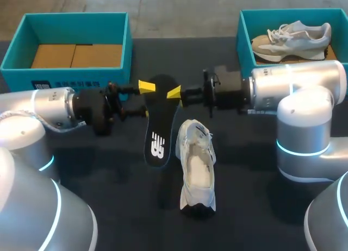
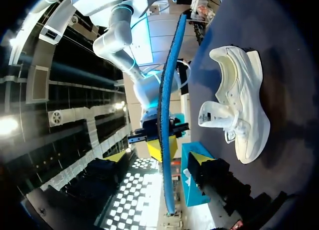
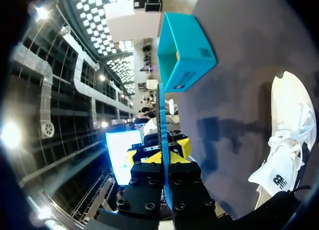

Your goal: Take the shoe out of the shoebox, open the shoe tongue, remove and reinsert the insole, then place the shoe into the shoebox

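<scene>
Two grippers are flanking one black insole (image 1: 159, 129) above the dark counter (image 1: 109, 202): my left gripper (image 1: 144, 99) is coming in at its one edge and my right gripper (image 1: 175, 93) at the other, both near the same end. My right fingers (image 3: 187, 182) are clamping the insole, which is showing edge-on between them in the right wrist view. My left gripper is not yet gripping it. The insole's free end is hanging over the counter with its printed face upward. The white shoe (image 1: 197, 164) is lying on the counter just beside the insole, on my right side, outside both boxes, with its tongue pulled open. One teal shoebox (image 1: 122, 61) is standing at the far left, showing a brown cardboard floor. Another teal shoebox (image 1: 243, 42) at the far right is holding a second shoe (image 1: 293, 38).
</scene>
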`<state>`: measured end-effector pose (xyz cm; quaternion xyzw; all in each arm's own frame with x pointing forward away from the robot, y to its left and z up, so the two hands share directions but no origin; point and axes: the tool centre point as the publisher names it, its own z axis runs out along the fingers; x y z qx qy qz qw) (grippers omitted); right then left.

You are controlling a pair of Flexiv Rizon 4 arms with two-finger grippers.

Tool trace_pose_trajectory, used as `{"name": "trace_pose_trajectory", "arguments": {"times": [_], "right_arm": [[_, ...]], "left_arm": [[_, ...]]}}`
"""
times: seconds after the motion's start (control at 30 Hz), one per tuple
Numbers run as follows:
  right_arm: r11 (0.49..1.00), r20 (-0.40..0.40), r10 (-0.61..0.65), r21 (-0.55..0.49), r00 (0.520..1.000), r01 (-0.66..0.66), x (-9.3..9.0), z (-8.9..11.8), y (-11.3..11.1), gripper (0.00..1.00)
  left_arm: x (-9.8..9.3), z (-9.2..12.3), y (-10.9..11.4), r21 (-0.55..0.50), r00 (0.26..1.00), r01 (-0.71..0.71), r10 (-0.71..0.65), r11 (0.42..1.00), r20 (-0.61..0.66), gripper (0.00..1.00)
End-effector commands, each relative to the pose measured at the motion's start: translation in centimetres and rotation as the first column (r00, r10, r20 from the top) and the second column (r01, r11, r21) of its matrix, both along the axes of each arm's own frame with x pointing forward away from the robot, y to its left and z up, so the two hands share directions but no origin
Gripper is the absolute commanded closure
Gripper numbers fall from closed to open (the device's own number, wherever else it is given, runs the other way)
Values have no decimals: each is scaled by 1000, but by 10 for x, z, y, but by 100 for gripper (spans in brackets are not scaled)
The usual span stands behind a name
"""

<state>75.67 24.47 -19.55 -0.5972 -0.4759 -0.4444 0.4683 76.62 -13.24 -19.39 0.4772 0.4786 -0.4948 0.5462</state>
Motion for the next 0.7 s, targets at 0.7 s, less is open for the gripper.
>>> {"name": "trace_pose_trajectory", "arguments": {"times": [0.7], "right_arm": [[1000,1,-2,-8,1000,2,2,-2,-2,100]], "left_arm": [[5,-6,-3,21,1000,-29,29,999,-11,74]]}}
